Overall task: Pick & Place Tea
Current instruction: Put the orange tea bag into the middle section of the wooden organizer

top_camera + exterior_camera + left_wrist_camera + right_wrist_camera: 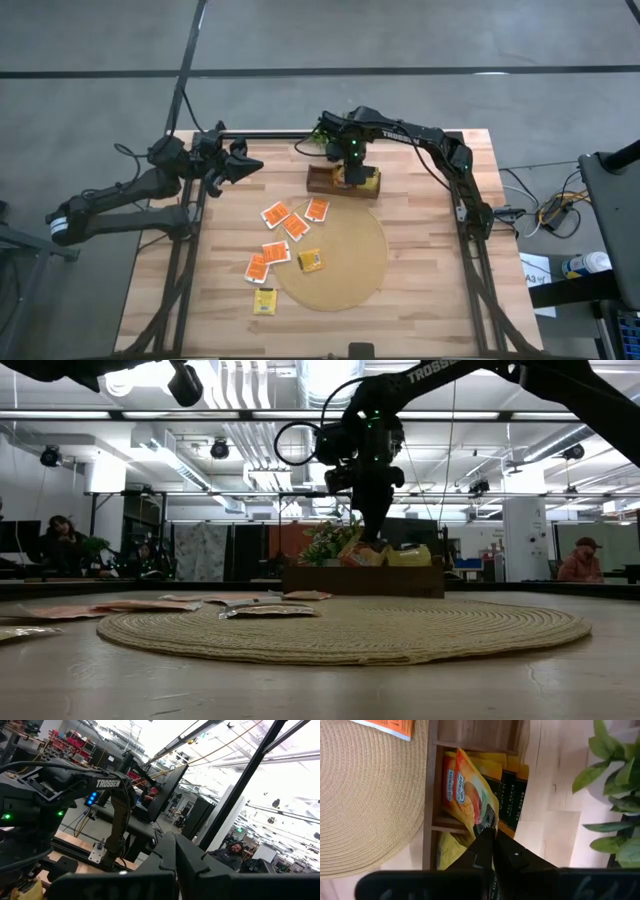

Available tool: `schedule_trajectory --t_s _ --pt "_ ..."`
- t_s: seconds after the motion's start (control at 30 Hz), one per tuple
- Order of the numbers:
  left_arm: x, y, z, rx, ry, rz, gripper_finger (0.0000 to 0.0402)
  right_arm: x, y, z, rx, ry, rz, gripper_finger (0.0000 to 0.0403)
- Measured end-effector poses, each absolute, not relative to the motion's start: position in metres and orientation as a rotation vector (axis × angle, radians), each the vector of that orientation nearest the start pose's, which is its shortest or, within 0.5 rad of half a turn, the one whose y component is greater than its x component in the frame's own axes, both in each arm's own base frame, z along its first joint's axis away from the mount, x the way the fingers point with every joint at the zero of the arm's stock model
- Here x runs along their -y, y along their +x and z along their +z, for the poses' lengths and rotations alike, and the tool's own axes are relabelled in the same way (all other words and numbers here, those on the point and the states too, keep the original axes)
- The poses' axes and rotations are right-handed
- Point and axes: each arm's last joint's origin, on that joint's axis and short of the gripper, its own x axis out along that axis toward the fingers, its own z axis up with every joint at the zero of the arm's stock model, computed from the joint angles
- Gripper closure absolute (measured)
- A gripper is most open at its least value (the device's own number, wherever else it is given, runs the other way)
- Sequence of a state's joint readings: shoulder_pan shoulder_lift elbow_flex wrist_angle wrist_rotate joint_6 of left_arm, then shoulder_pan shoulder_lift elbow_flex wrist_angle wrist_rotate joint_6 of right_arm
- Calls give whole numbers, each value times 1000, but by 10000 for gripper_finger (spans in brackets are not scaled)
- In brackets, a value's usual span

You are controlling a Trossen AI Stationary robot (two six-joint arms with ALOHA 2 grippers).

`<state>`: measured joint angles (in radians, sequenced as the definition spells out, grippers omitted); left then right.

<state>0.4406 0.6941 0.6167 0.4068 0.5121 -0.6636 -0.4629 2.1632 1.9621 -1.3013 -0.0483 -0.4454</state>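
Between the closed fingers of the right gripper (490, 837), an orange-red tea packet (470, 792) is being pinched by one corner, its flat face standing on edge and its length reaching away from the fingertips over the wooden box (431, 790). Beside it, glossy yellow packets (507, 777) are being kept upright. Well apart, the left gripper (245, 165) is being held with fingers together.

Loose on tabletop (430, 300): 5 orange-red packets (275, 214), 2 yellow packets (310, 261), plus 1 round mat (350, 270), 1 wooden box (322, 181), 1 plant (322, 135).
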Motion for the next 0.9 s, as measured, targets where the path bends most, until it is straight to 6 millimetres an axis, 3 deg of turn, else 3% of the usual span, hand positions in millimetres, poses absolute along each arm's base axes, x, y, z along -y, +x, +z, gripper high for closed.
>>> schedule_trajectory --t_s 0.23,0.6,0.9 --pt "-53 145 343 256 -509 -164 401 190 384 236 -1469 6 -1 383" --pt "-53 145 343 255 -510 -167 401 191 385 237 -1464 -11 -31 278" --pt "-53 145 343 255 -510 -167 401 193 390 261 -1392 -32 -55 245"
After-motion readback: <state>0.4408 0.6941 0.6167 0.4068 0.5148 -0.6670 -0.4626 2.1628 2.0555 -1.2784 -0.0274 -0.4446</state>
